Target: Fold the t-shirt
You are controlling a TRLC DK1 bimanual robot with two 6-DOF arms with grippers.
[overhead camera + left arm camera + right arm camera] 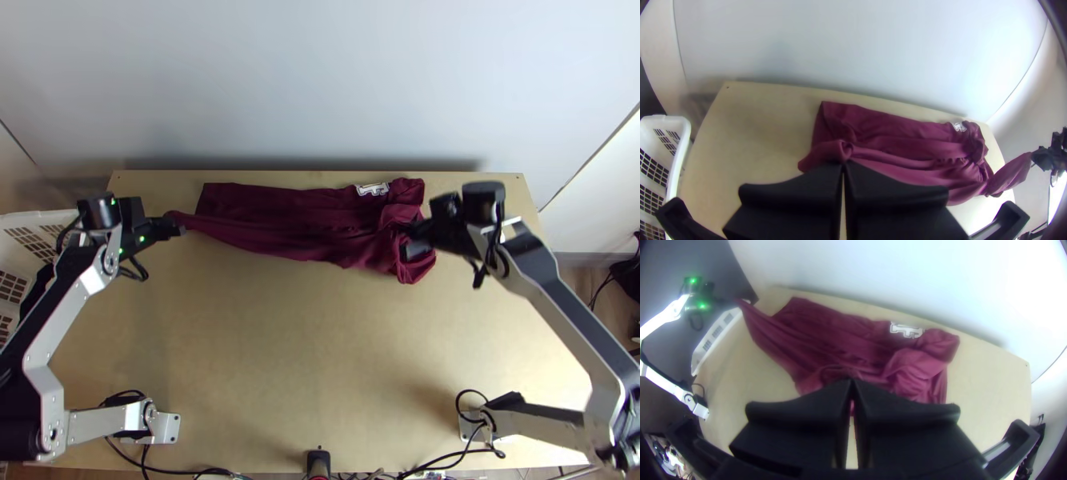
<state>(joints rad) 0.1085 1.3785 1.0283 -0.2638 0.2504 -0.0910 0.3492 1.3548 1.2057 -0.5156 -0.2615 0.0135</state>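
Top view: clock face laid over the table (280,360), 12 at the wall side; entries run left to right.
White basket (681,146): 9 o'clock, just beside the table.
Left claw (178,228): 10 o'clock; clenched, grasping the t-shirt's drawn-out end, a narrow peak of cloth.
T-shirt (296,208): maroon; along the 12 o'clock side, from 11 to between 1 and 2. Far part lying on the table; near part drawn between the claws, raised at both ends; bunched and creased towards the right claw.
Right claw (851,382): between 1 and 2 o'clock; clenched, grasping a gathered fold on the near side.
Step in hand: judged to be laying the near side over the far part. Best done with both claws level and moving together towards 12, the cloth lightly taut, lowered edge upon edge before release.
Point of care: the bunch between 1 and 2 would probably fold in as a lump; a gentle draw towards 3 should ease it. Too hard a pull may drag the lying layer askew.
White print (372,190): 1 o'clock, on the t-shirt's far part; block-like, partly covered by cloth, wording not transcribed.
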